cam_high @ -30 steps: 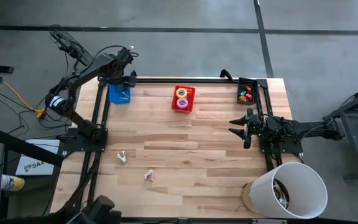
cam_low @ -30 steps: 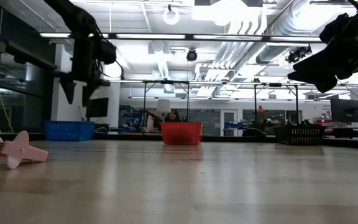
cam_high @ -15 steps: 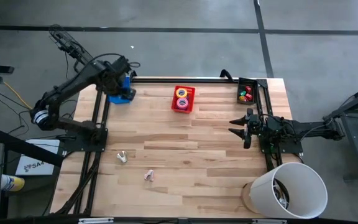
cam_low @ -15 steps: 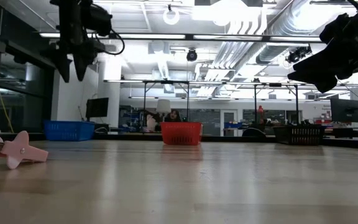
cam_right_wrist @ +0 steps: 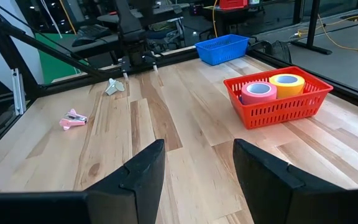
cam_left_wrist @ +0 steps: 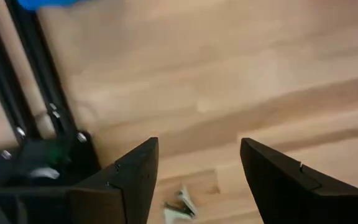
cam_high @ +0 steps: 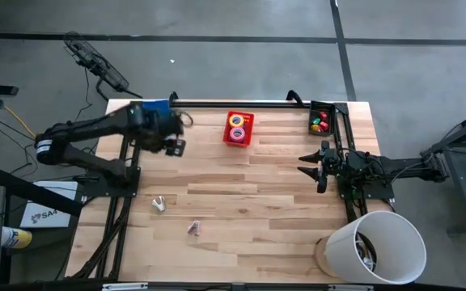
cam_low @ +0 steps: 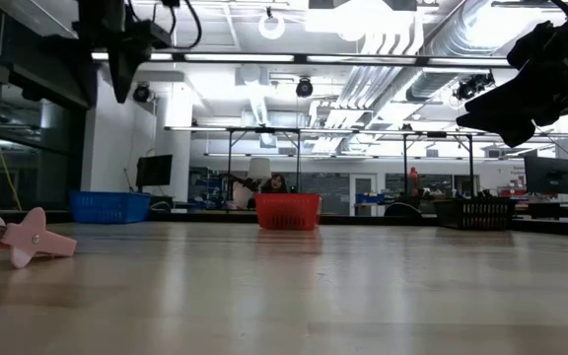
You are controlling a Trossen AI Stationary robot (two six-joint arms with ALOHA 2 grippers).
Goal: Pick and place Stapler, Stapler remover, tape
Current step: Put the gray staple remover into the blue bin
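Observation:
My left gripper (cam_high: 174, 143) hangs open high over the table's far left, fingers pointing down, nothing between them (cam_left_wrist: 197, 180). Behind it stands a blue basket (cam_high: 154, 106), partly hidden by the arm. Two small items lie on the near left: a silvery one (cam_high: 159, 203) and a pink one (cam_high: 193, 229). Which is the stapler and which the stapler remover, I cannot tell. A yellow tape roll (cam_right_wrist: 288, 81) and a pink one (cam_right_wrist: 258, 91) lie in the red basket (cam_high: 239, 139). My right gripper (cam_high: 306, 166) waits open at the right.
A black basket (cam_high: 320, 121) with small coloured pieces stands at the far right. A white bucket (cam_high: 379, 246) lies at the near right corner. Black frame rails (cam_high: 128, 186) run along the left and right sides. Bare wood lies between the arms.
My left gripper has swung away from above the blue basket toward the table's near edge and a little to the right. It has risen on the way and stayed open. The right arm has kept still.

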